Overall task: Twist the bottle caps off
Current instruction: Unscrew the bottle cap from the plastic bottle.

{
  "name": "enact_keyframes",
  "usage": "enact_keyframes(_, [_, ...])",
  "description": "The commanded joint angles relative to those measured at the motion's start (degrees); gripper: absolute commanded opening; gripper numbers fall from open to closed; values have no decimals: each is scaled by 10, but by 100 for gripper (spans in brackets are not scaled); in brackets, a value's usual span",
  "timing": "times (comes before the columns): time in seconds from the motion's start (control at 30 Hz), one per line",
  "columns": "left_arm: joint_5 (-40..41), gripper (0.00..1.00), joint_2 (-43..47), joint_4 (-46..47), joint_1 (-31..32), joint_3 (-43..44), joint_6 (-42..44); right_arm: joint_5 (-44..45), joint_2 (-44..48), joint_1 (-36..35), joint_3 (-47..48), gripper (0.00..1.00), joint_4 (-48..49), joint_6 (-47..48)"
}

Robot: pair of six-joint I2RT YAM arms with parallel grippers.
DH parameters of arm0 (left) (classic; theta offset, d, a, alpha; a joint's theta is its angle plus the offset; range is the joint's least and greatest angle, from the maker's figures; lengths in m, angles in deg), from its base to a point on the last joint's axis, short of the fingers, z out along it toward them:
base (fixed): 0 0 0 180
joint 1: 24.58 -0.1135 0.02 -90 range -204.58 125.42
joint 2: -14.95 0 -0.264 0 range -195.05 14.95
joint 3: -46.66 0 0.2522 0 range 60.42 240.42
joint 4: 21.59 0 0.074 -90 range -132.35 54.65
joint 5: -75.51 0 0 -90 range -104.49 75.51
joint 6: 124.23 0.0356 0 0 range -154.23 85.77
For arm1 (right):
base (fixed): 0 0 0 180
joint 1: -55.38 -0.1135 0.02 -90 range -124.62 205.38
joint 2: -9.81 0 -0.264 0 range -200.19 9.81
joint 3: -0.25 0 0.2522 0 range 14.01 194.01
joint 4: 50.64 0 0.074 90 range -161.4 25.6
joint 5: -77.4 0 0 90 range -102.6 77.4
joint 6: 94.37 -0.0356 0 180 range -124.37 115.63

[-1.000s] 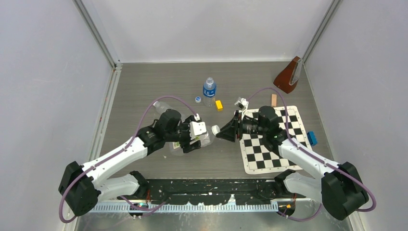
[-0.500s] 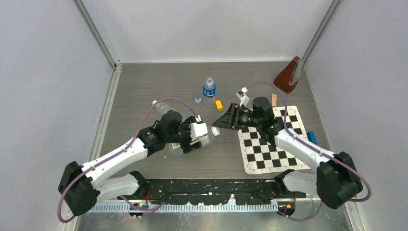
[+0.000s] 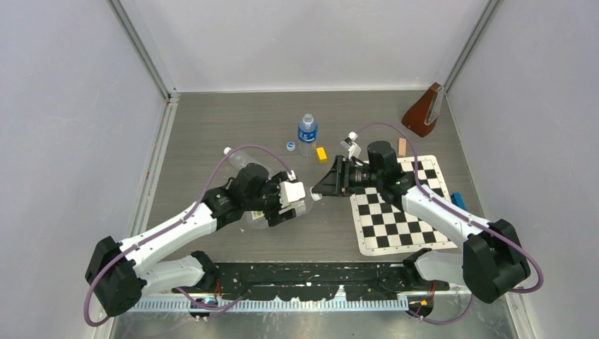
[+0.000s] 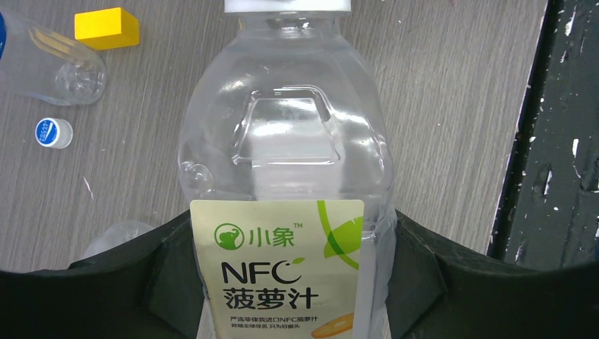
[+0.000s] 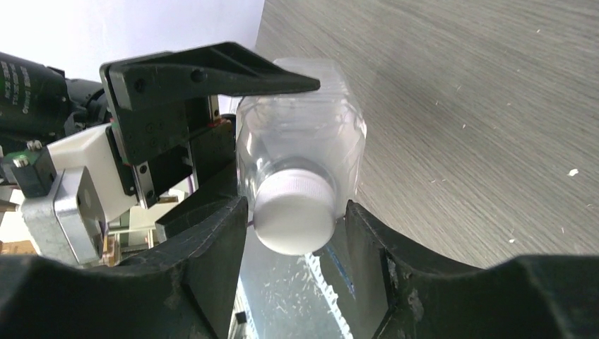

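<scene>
Your left tool [image 3: 288,203] is closed around the juice bottle [image 3: 302,206]. Its two fingers [image 4: 417,268] press against the labelled lower half, one on each side, so the bottle is held on its side near the middle of the tabletop [image 3: 212,120] with its neck pointing toward your right arm. From the left wrist you look along the clear shoulder of the bottle to the white cap [image 4: 287,6] at the top edge of the view. Your right tool [image 3: 321,189] meets that neck head-on. In the right wrist view the cap sits on the neck between the two black fingers [image 5: 212,247], with a thin gap showing on each side of it, so this tool is partly open and straddles the cap without clamping it. Beyond the juice bottle, the small blue-labelled bottle [image 3: 306,134] stands upright toward the far side of the tabletop. A loose cap [image 3: 290,146] lies just to its left and a yellow block [image 3: 321,154] just to its right. The slim clear bottle [image 3: 239,157] lies on its side behind your left arm, partly hidden by it. The checkered mat [image 3: 402,212] lies flat under your right arm, and a blue block [image 3: 459,203] sits at its right edge.
</scene>
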State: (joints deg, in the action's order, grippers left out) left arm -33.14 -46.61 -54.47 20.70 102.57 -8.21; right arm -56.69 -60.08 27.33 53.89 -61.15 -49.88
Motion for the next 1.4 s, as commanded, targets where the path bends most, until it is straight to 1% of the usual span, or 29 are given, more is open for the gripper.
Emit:
enact_keyframes(0.0, [6, 0, 10, 22, -1, 6, 2, -34, 3, -1, 26, 59, -21, 24])
enact_keyframes(0.13, [6, 0, 10, 22, -1, 7, 2, -28, 7, 0, 24, 58, -25, 31])
enact_keyframes(0.23, [3, 0, 11, 22, -1, 7, 2, -21, 7, -1, 24, 55, -24, 31])
enact_keyframes(0.4, [-8, 0, 10, 22, 0, 7, 2, -5, 0, -1, 32, 58, -18, 22])
enact_keyframes(0.53, [-8, 0, 9, 22, 0, 7, 3, 2, -6, -1, 31, 59, 1, 8])
enact_keyframes(0.7, [-6, 0, 6, 23, 1, 9, 3, 2, -13, -1, 26, 55, 10, 0])
enact_keyframes(0.73, [-5, 0, 6, 23, 1, 9, 3, 1, -13, -1, 26, 49, 11, 0])
enact_keyframes(0.83, [-6, 0, 3, 22, 1, 9, 2, -6, -13, 0, 24, 41, 12, 1])
enact_keyframes(0.9, [-5, 0, 3, 23, 1, 8, 2, -9, -12, -1, 21, 28, 12, 7])
enact_keyframes(0.97, [-5, 0, 3, 26, 1, 7, 3, -13, -9, -1, 18, 21, 18, 12])
enact_keyframes(1.0, [-5, 0, 3, 26, 1, 7, 2, -18, -8, -1, 15, 19, 24, 15])
enact_keyframes(1.03, [-6, 0, 2, 26, 1, 7, 2, -21, -4, -2, 13, 14, 30, 22])
enact_keyframes(1.07, [-6, 0, 4, 26, 1, 7, 2, -27, -1, -2, 6, 11, 45, 25])
enact_keyframes(1.1, [-8, 0, 3, 27, 1, 7, 2, -28, 5, -4, 2, 5, 64, 36])
enact_keyframes(1.17, [-12, 0, 5, 28, 1, 7, 3, -34, 19, -9, -16, 1, 107, 60])
enact_keyframes(1.37, [-33, 0, 15, 28, 1, 6, 2, -54, 61, -16, -71, 0, 226, 146])
